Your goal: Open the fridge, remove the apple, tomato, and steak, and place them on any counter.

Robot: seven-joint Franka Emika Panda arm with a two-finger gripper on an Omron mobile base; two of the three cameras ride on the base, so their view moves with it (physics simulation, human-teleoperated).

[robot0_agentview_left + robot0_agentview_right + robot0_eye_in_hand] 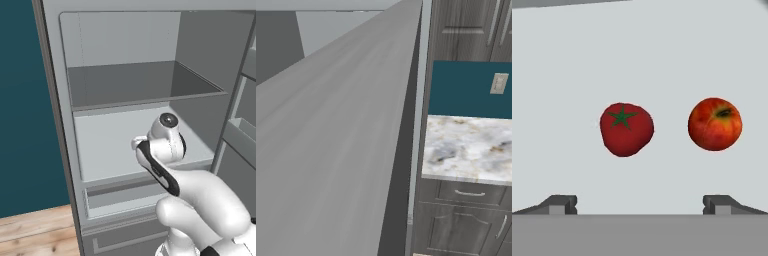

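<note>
The fridge (65, 100) stands open, with pale grey shelves inside. My arm (161, 150) reaches in over its lower shelf (105, 145). In the hand view a red tomato (626, 129) with a green star-shaped top and a red-orange apple (714, 124) lie side by side on the pale shelf floor. My gripper (640, 205) is open, short of both fruits and holding nothing. The tomato lies between the lines of its fingertips (562, 202), and the apple is in line with the right one. The steak is out of view. The marbled counter (468, 147) shows at the right.
The open fridge door (331, 150) spans the left of the right base view, and its door bins (242, 135) hang at my arm's right. Dark cabinets with drawers (466, 220) sit under the counter, below a teal wall (466, 90). Wooden floor (35, 230) lies left of the fridge.
</note>
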